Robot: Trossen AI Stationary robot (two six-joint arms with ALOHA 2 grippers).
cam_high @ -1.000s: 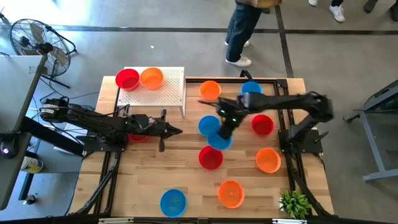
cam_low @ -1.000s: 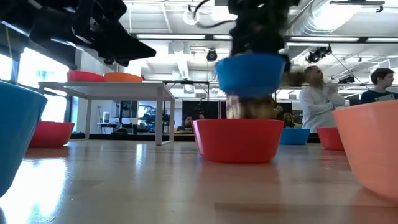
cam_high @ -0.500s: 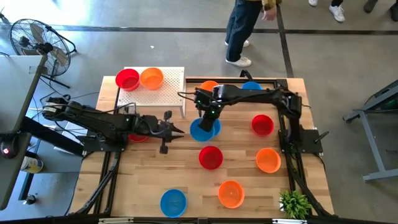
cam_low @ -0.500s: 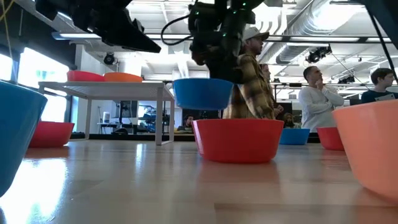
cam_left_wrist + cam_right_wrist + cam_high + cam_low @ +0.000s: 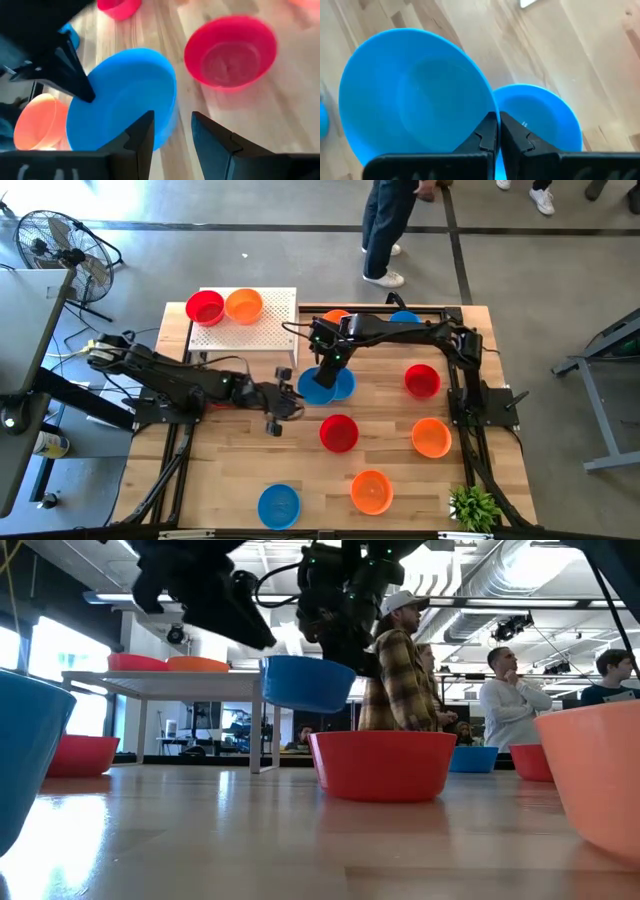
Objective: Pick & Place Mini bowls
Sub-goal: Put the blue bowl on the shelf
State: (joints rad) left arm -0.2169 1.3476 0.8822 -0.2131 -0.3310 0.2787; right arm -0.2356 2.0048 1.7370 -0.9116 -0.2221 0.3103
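The right tool (image 5: 322, 372) pinches the rim of a small round blue plastic bowl (image 5: 318, 387), lifted just beside the white perforated board (image 5: 262, 330); the left tool (image 5: 288, 404), fingers spread, reaches toward it.

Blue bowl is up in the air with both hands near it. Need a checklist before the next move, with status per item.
1. Right hand shut on the rim of the held blue bowl: ok.
2. Held bowl clear of the table, as the low view shows: ok.
3. Left hand open, with a gap between its fingers: ok.
4. Left hand's fingers set around the bowl's rim: cannot tell.
5. Spot below the bowl free for setting down: not ok, since a second blue bowl lies there.
6. Red bowl apart from both hands: ok.
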